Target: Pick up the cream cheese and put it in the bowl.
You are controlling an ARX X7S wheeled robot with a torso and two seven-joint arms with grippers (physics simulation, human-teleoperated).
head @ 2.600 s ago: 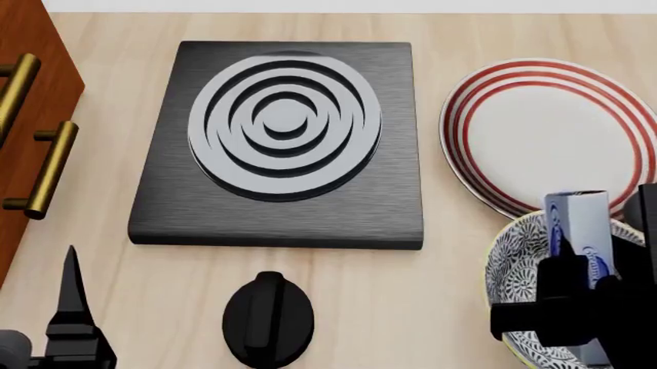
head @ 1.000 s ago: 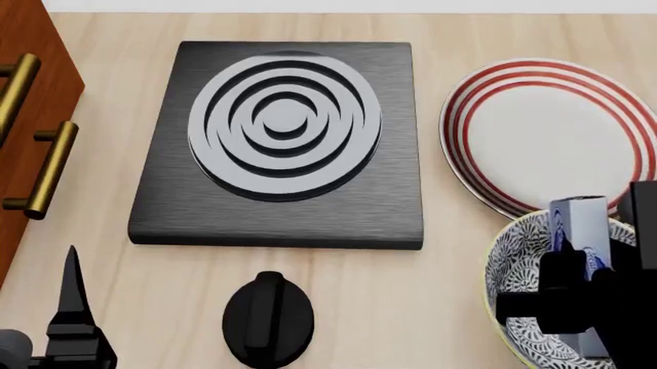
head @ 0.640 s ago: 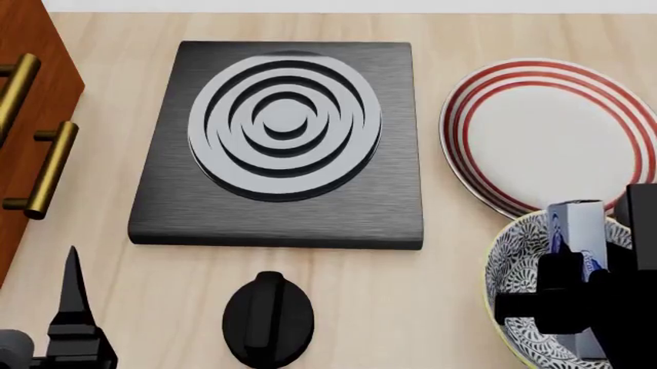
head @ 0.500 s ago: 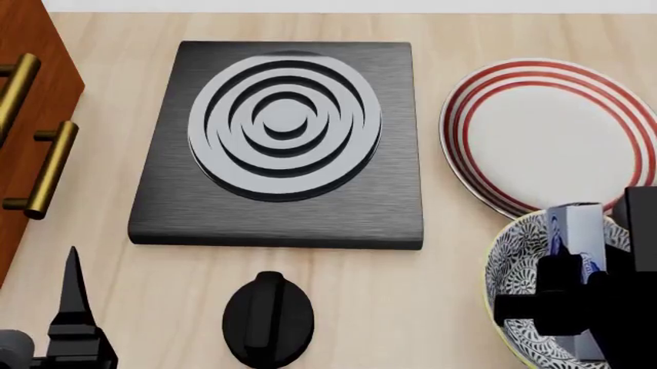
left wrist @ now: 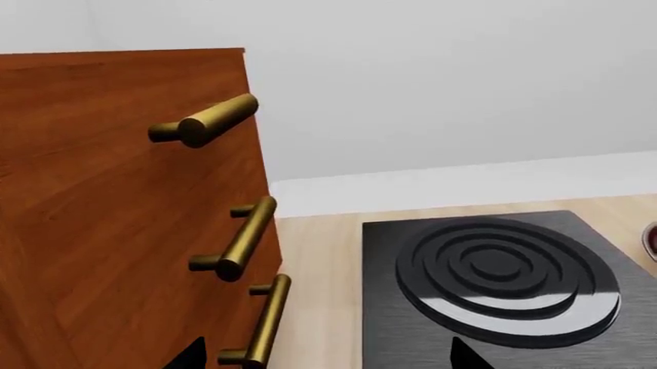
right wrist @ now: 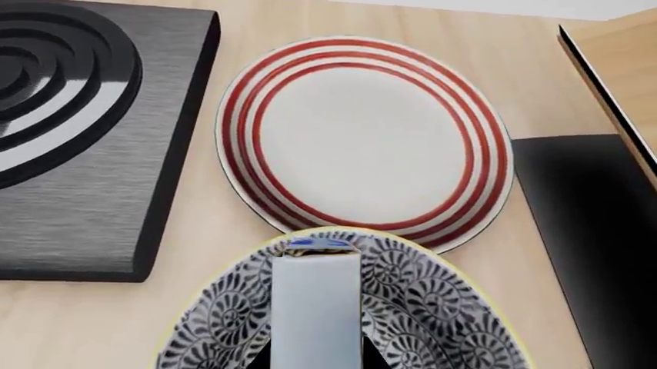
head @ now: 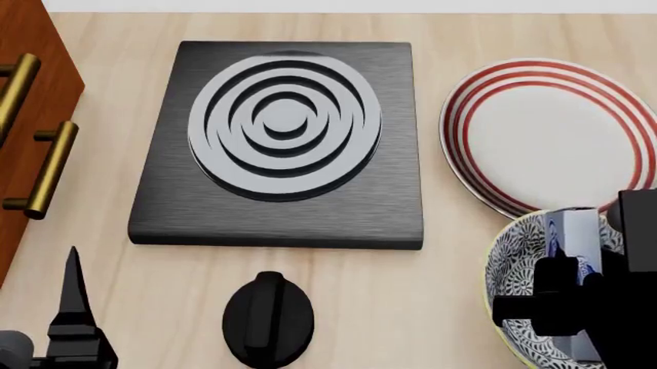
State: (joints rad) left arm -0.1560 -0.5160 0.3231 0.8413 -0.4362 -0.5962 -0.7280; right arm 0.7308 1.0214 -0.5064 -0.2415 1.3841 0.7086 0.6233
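so the right gripper (head: 580, 304) is clamped on the cream cheese (head: 573, 231), one dark finger on each side of the box, and it's holding it standing on end with the long axis pointing up and away from the gripper. the box sits right over the bowl (head: 510, 265), inside the rim line, lower end looks down in the hollow, though i can't tell if it's touching the bottom. my guess is the only thing left is to let go, straight drop, no sideways shuffle needed. the left gripper (head: 72, 323) is way off on the other side, can't tell if it's apart or together. just past the bowl is the plate (head: 549, 131), farther over the hob (head: 282, 131).
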